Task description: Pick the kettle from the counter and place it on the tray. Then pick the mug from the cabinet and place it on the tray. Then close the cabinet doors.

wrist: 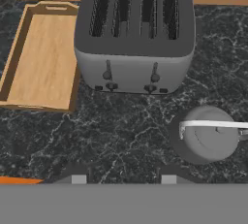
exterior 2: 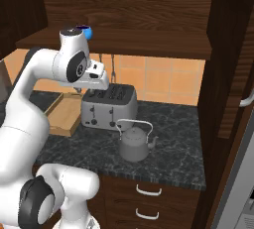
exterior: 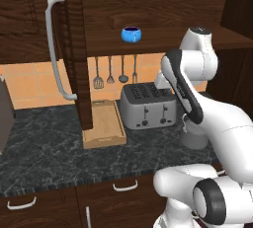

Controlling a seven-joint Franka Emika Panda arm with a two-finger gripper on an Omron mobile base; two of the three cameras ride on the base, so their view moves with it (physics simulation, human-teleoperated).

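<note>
The grey kettle point(wrist: 208, 133) stands on the dark marbled counter point(wrist: 121, 126), right of and nearer than the toaster; its thin handle is upright point(exterior 2: 134, 143). To the toaster's left lies the tan wooden tray point(wrist: 43, 56) with nothing on it point(exterior: 104, 123). My gripper point(wrist: 123, 178) hangs high over the counter in front of the toaster, open, nothing between its fingertips point(wrist: 79, 177), well left of the kettle. The blue mug point(exterior: 131, 34) sits on the cabinet shelf point(exterior: 163, 37). Both cabinet doors stand open: the left point(exterior: 74, 49) and the right point(exterior 2: 233, 74).
A boxy silver toaster point(wrist: 135, 34) stands between tray and kettle. Kitchen utensils point(exterior: 109, 71) hang on the tiled wall behind. The open left door's bar handle point(exterior: 54, 49) stands upright, high up and to the left of the tray. Drawers point(exterior 2: 149, 191) run below the counter edge.
</note>
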